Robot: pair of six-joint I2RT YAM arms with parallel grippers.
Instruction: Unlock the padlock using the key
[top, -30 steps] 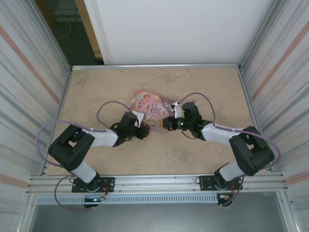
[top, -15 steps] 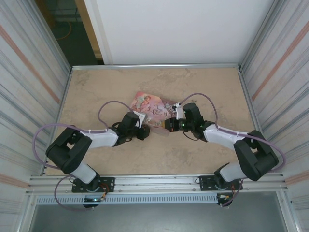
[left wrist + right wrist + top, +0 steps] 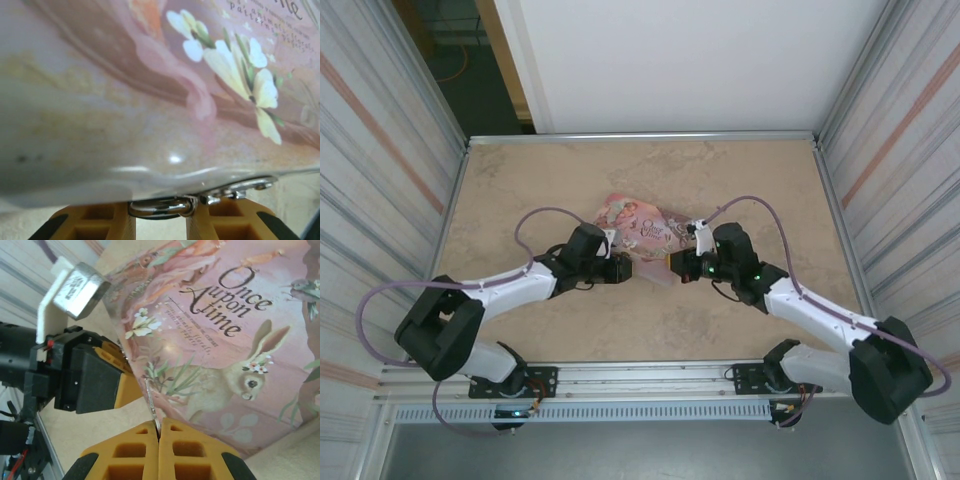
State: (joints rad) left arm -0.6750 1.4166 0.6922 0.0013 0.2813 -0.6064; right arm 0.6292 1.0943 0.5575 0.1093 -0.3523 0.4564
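Observation:
In the left wrist view the padlock's shiny metal shackle point(image 3: 161, 206) lies across the gap between my yellow fingers point(image 3: 95, 222), right under the rim of the pink illustrated tin point(image 3: 150, 100). My left gripper point(image 3: 160, 216) is shut on it, and the padlock's body is hidden. My right gripper point(image 3: 159, 426) is shut on the key point(image 3: 151, 402), whose thin blade sticks up along the tin's point(image 3: 225, 340) edge toward the left gripper point(image 3: 107, 382). From above, the left gripper point(image 3: 623, 268) and right gripper point(image 3: 672, 266) face each other just below the tin point(image 3: 638, 222).
The tin lies near the middle of the beige table point(image 3: 520, 190). Metal rails point(image 3: 640, 137) border the table, with corrugated walls point(image 3: 890, 150) on both sides. Purple cables point(image 3: 750, 205) loop above both arms.
Both arms have stretched out flatter and the grippers have risen slightly. The tin moved a little to the right. The left jaws narrowed onto the shackle.

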